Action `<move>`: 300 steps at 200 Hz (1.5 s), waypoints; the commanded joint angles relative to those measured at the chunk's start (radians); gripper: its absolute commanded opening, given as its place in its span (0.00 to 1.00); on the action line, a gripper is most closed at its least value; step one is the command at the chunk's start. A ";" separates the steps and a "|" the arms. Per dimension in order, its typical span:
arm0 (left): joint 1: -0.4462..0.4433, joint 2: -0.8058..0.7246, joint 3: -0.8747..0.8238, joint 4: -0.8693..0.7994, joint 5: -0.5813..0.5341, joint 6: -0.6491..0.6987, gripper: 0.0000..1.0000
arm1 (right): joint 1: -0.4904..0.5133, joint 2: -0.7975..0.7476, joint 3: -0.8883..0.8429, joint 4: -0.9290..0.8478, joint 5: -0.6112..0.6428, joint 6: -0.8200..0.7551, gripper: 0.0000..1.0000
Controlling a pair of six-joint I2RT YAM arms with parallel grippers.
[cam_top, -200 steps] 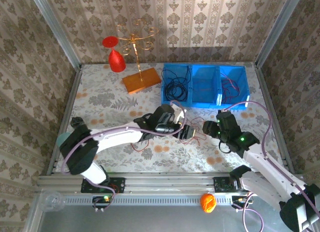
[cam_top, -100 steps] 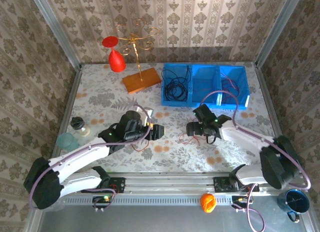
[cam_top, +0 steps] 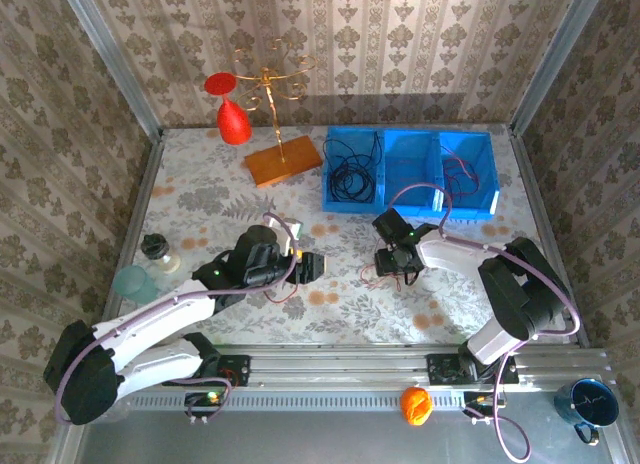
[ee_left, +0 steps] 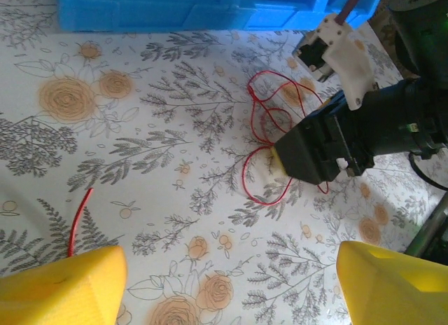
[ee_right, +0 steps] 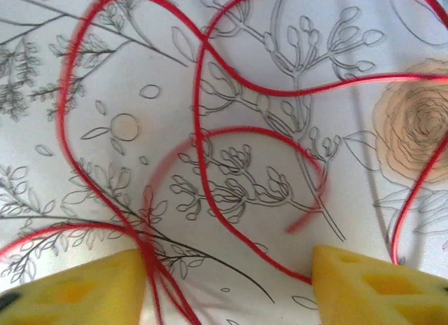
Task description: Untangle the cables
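A loose loop of red cable [cam_top: 370, 275] lies on the flowered table under my right gripper [cam_top: 392, 265]. In the right wrist view its strands [ee_right: 210, 164] curl between the two yellow fingers [ee_right: 378, 286], which stand apart; several strands run along the left finger's inner edge. My left gripper [cam_top: 312, 267] hovers open to the left with only bare table between its fingertips [ee_left: 392, 283]; it faces the red loops [ee_left: 269, 129] and the right gripper's black body [ee_left: 350, 136]. Another red cable [cam_top: 283, 289] lies below the left gripper. Black cables [cam_top: 350, 174] sit in the blue bin's left compartment.
The blue three-part bin [cam_top: 410, 206] stands at the back right, with a red wire [cam_top: 462, 174] in its right compartment. A gold rack on a wooden base [cam_top: 283, 164] with a red glass [cam_top: 233, 119] stands at the back left. A small jar [cam_top: 158, 249] and a teal cup [cam_top: 130, 281] are at the left edge.
My left gripper has drawn back to the left, away from the red loops. My right gripper has moved left and come down over them, its jaws narrower than half a second ago.
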 commanded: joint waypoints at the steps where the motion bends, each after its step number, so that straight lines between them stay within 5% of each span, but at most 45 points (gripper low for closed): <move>1: 0.010 -0.002 0.001 0.007 0.002 -0.003 0.79 | -0.003 0.027 -0.003 -0.020 -0.010 0.019 0.33; 11: 0.012 -0.001 0.001 0.006 0.002 -0.003 0.79 | -0.003 0.023 0.000 -0.023 0.006 0.022 0.17; 31: 0.011 -0.005 0.002 -0.003 0.004 -0.001 0.78 | -0.003 -0.020 -0.003 -0.015 0.022 0.021 0.00; 94: 0.018 -0.006 0.008 0.003 0.004 -0.001 0.77 | -0.012 -0.232 0.040 -0.031 0.123 0.010 0.00; 150: 0.028 -0.023 0.021 -0.024 0.001 0.014 0.77 | -0.017 -0.394 0.282 -0.090 0.326 -0.060 0.00; 225: 0.052 -0.094 -0.010 -0.051 -0.009 0.000 0.76 | -0.308 -0.220 0.544 0.031 0.284 -0.112 0.00; 300: 0.070 -0.122 -0.028 -0.064 0.000 -0.008 0.76 | -0.479 0.001 0.579 0.122 0.245 -0.004 0.00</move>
